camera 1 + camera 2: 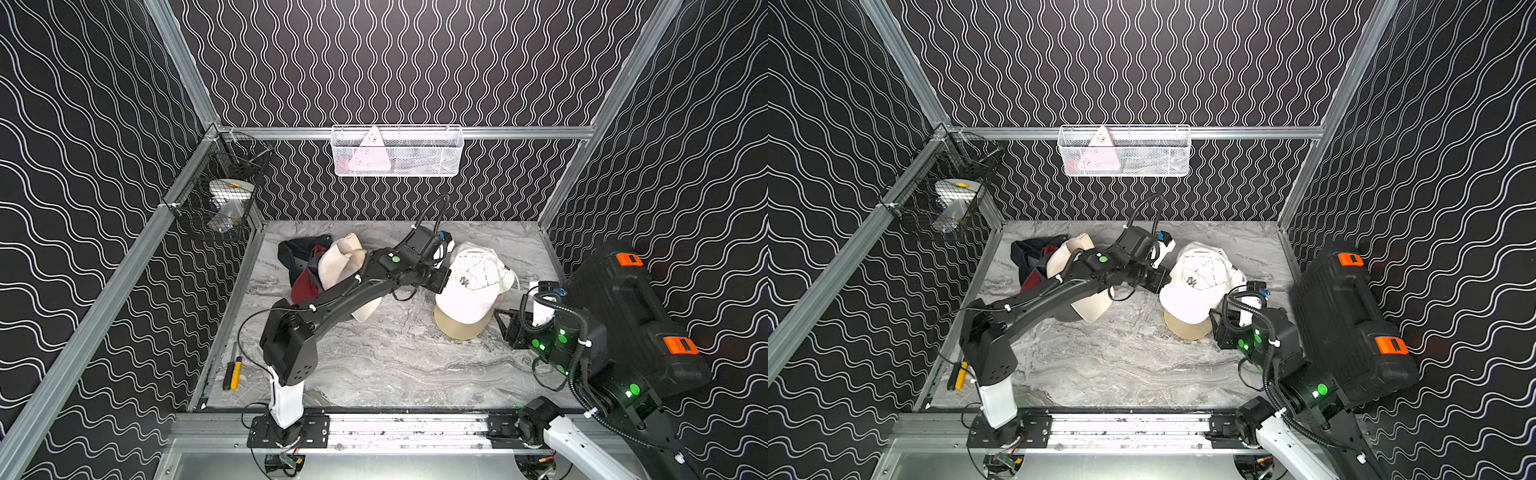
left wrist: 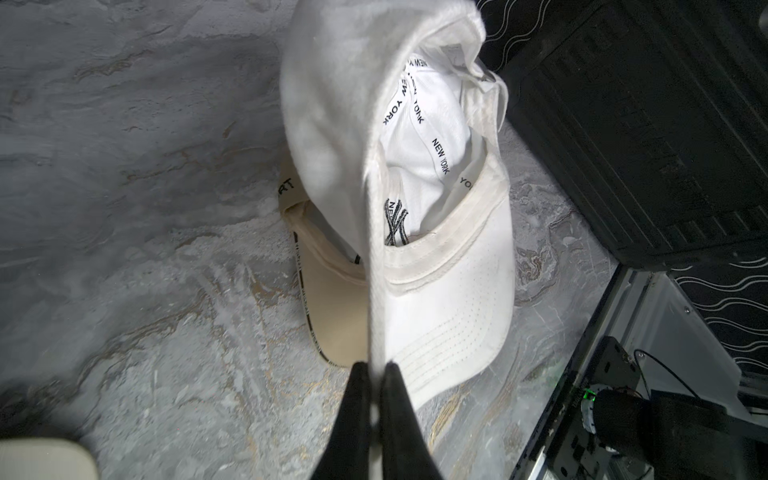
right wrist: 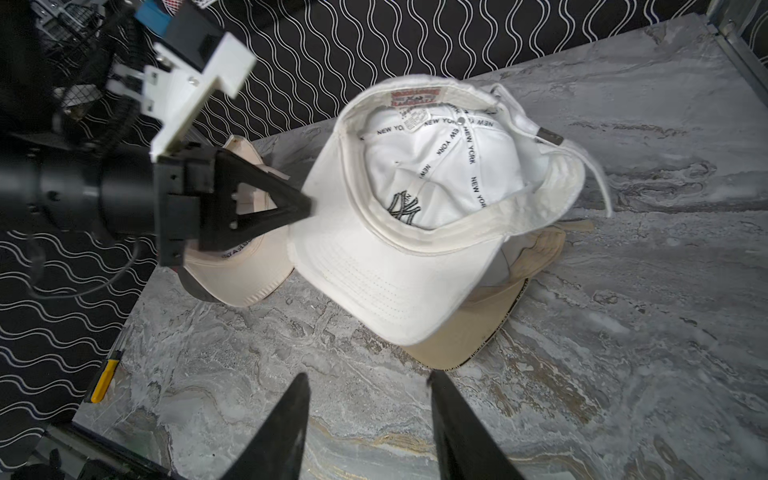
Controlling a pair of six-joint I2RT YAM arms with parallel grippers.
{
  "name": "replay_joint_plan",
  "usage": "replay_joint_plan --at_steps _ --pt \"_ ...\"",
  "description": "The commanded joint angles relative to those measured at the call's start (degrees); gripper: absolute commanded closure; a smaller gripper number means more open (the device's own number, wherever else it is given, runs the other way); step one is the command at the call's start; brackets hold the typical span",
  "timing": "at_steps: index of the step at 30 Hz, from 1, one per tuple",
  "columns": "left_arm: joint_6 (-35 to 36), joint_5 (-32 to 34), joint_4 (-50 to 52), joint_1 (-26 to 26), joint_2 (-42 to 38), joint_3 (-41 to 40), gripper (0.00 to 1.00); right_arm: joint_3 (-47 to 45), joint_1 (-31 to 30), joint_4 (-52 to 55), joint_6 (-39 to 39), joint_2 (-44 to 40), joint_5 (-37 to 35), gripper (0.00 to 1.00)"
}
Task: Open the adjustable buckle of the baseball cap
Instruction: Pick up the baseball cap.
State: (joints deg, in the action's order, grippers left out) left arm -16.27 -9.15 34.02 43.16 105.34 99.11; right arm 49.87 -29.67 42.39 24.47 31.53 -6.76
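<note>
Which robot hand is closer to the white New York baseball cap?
Left. The left gripper is shut on the edge of the white fabric New York baseball cap. The right gripper hangs open over the grey marble table, apart from its brim.

In both top views we see the task cap right of centre in the left gripper, held up over a second cap. Cap pile left of centre. Case at right edge, screwdriver lower left. Wall basket upper centre, corner basket upper left.
</note>
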Motion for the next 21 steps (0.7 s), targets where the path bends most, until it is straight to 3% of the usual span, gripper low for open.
replay_joint_plan --at_steps 1,11,21 --pt "2.81 2.48 1.68 0.05 -3.39 -1.28 1.00 0.48 -0.04 0.32 1.62 1.89 -1.60 0.51" --pt "5.24 5.50 4.93 0.00 -12.50 -6.00 1.00 1.04 2.87 -0.50 2.85 7.97 -2.21 0.48" --pt "6.70 6.94 6.67 0.00 -19.65 -9.83 1.00 -1.41 16.87 -4.22 3.79 9.27 11.69 0.48"
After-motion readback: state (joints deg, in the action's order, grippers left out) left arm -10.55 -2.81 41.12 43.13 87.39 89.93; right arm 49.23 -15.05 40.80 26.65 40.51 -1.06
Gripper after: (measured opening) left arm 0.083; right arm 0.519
